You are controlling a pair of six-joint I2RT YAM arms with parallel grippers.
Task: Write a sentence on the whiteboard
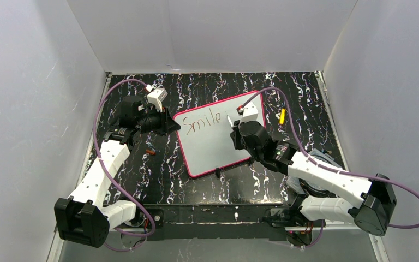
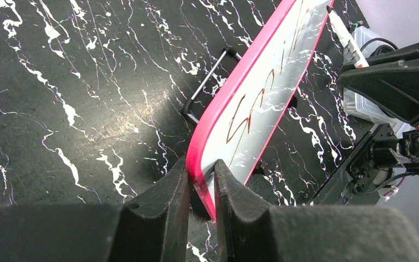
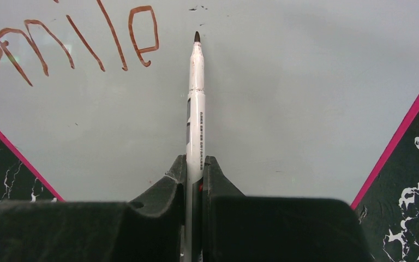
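Progress looks partial: the sentence reads only "Smile", in red-brown strokes running toward the upper-right corner of the whiteboard, which sits skewed near the middle of the black marbled table. The left gripper is pressed together on the pink frame at about the board's 10 o'clock edge, apparently steadying it. The right gripper pinches a white marker, uncapped, whose dark tip points just past the final "e", at that letter's 3 o'clock in the wrist view. Whether the tip touches the surface I cannot tell. A few tiny dark specks lie at the tip's 12 o'clock. One word is hardly a sentence, so I judge most of the writing left to do. The board's area from 3 to 6 o'clock is blank and offers room for it. A yellow object lies on the table at the board's 2 o'clock, and a small reddish piece at its 9 o'clock. Both are too small to identify.
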